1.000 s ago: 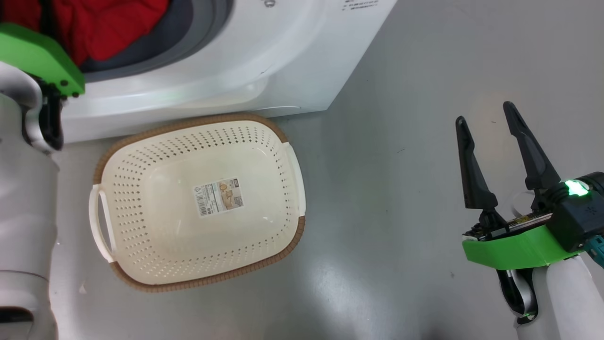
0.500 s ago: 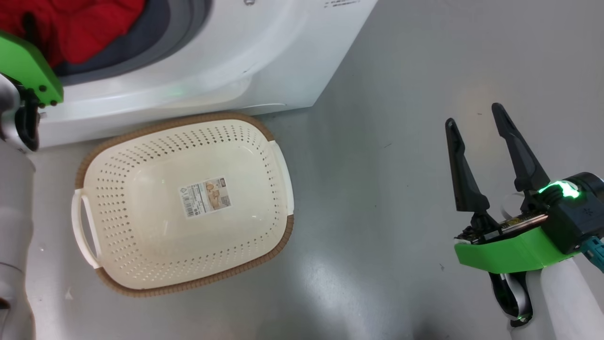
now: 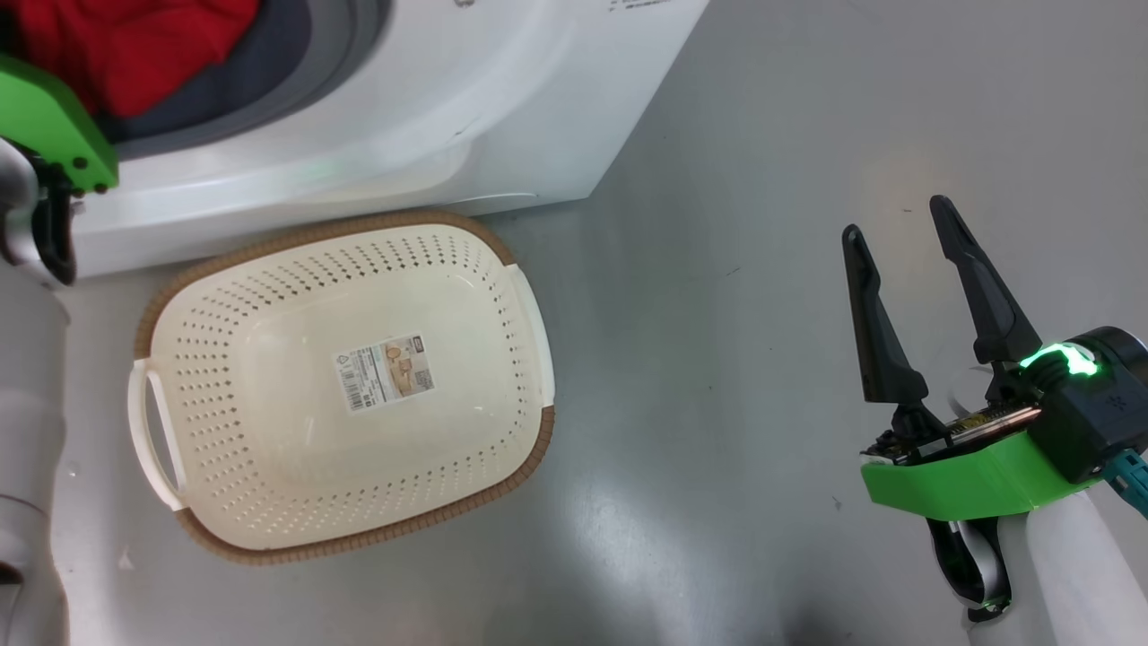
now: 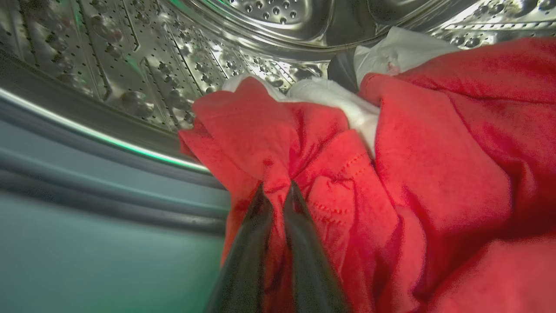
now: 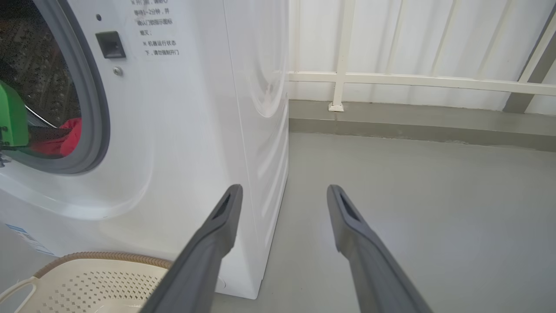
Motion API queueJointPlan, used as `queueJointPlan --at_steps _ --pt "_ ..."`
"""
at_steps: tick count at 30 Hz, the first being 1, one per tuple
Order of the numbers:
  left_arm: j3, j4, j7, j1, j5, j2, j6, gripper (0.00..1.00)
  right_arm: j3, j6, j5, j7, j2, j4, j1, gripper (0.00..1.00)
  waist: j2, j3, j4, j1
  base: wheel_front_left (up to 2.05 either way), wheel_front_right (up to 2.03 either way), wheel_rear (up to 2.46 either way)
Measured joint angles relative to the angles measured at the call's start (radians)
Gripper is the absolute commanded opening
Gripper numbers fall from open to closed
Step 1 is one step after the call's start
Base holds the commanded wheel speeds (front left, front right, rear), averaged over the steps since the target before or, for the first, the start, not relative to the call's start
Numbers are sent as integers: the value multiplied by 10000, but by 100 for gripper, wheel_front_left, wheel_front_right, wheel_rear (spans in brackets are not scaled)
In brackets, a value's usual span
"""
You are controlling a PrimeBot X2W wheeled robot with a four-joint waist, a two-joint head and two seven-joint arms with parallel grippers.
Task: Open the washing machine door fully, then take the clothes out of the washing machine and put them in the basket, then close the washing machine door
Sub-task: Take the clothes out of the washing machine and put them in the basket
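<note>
The washing machine [image 5: 195, 130] is seen just ahead and to the left of the right gripper [image 5: 283, 188]. The left gripper [image 4: 278, 191] is reached inside the steel drum [image 4: 130, 65], presumably so that the load can be drawn out past the grey rubber ring [image 5: 93, 108]. The basket [image 3: 224, 431] is set on the floor [image 3: 762, 359] against the machine's front, below the opening and well to the left of the right gripper. That spot is judged to have been chosen so that a garment pulled out need only be lowered a short way. Nothing but a paper label [image 3: 386, 372] is lying in it, so the unloading is taken to be at its first piece.

The right gripper is held over bare floor with its fingers spread wide and nothing between them, apparently kept clear of the work. The left gripper's fingers are drawn almost together, and a fold of the clothes [image 4: 434, 174] is pinched at their tips.

The clothes are bright red, soft and crumpled, with a stitched seam just right of the fingers. They are heaped ahead and to the right. A white cloth [image 4: 330, 93] is tucked among the folds beyond the tips.
</note>
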Motion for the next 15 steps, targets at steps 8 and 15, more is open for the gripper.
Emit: queueJointPlan --at_steps 8,15 --pt "29 -347 -1417 77 -173 -169 -261 0 8 0 0 0 2 59 -91 100 0 -121 173 1 0 0 0" --pt "213 -1373 -1848 639 -424 -263 -433 0 8 0 0 0 0 171 -90 100 0 -381 321 0 0 0 0"
